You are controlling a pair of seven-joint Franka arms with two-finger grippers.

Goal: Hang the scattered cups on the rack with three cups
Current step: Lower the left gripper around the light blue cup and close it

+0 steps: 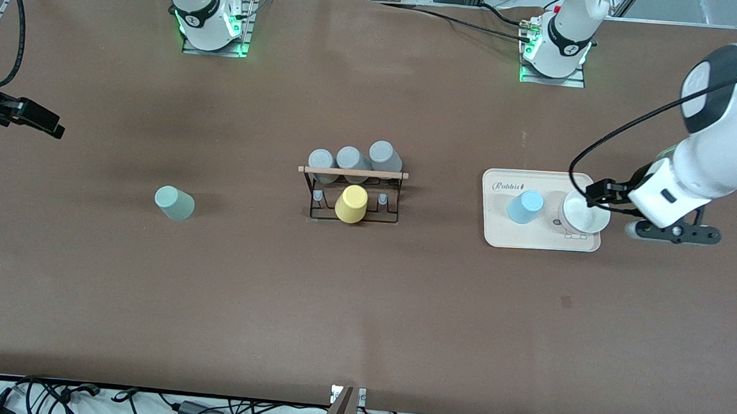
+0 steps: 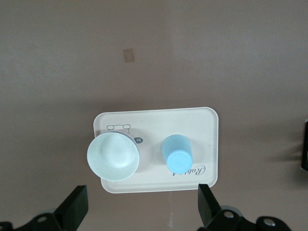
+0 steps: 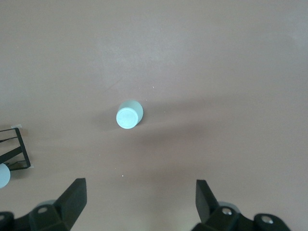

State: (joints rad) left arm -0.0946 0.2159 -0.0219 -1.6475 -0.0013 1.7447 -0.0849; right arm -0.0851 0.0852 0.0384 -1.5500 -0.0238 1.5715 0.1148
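Note:
The pale mint green cup (image 1: 174,203) lies alone on the table toward the right arm's end; it also shows in the right wrist view (image 3: 129,115). The light blue cup (image 1: 525,206) stands upside down on a beige tray (image 1: 501,235), and shows in the left wrist view (image 2: 177,153). The black wire rack (image 1: 351,196) stands mid-table. My left gripper (image 1: 674,233) hovers open and empty by the tray's edge (image 2: 142,197). My right gripper (image 1: 41,122) hovers open and empty over bare table beside the mint cup (image 3: 139,190).
The rack carries three grey tumblers (image 1: 350,159) and a yellow tumbler (image 1: 351,204). A white cup (image 1: 584,214) stands mouth up on the tray beside the blue cup (image 2: 114,156). A corner of the rack (image 3: 14,149) shows in the right wrist view.

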